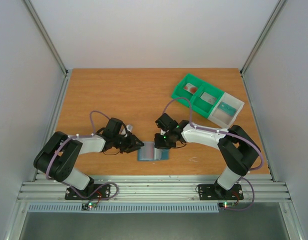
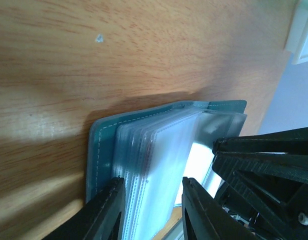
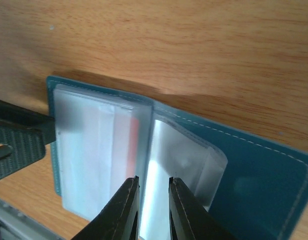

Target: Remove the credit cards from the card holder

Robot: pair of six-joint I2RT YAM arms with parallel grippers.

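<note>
— Where did the card holder lie?

— The slate-teal bifold card holder [image 1: 153, 151], a soft flat wallet with a pale stitched border, lay open on the orange-brown wooden table [image 1: 119, 95]. It was at 6 o'clock on the top, close to the near edge, between the two arms.

— What did it look like inside?

— A thick stack of frosted clear plastic sleeves [image 2: 159, 145] was bound in at the fold. Most leaves lay fanned over one panel. The other panel showed bare teal lining with only a leaf or two over it. Through one leaf a strip of a reddish-pink plastic card [image 3: 133, 132] showed, the rest of it veiled.

— And the left pincer?

— The left pincer [image 2: 154, 182] sat at the holder's 9 o'clock side, fingers partly spread, with the edge of the sleeve stack between them. Whether they squeezed it, I couldn't tell.

— The right one?

— The right pincer [image 3: 153, 181] reached in from 2 o'clock, fingers nearly together, not yet closed on one raised leaf of the card holder near the fold.

— Anything else on the table?

— A green plastic two-compartment bin [image 1: 180, 91] with a white plastic bin [image 1: 239, 104] touching it, at 2 o'clock, well apart from the holder. Each compartment held something small and flat, too small to name.
</note>
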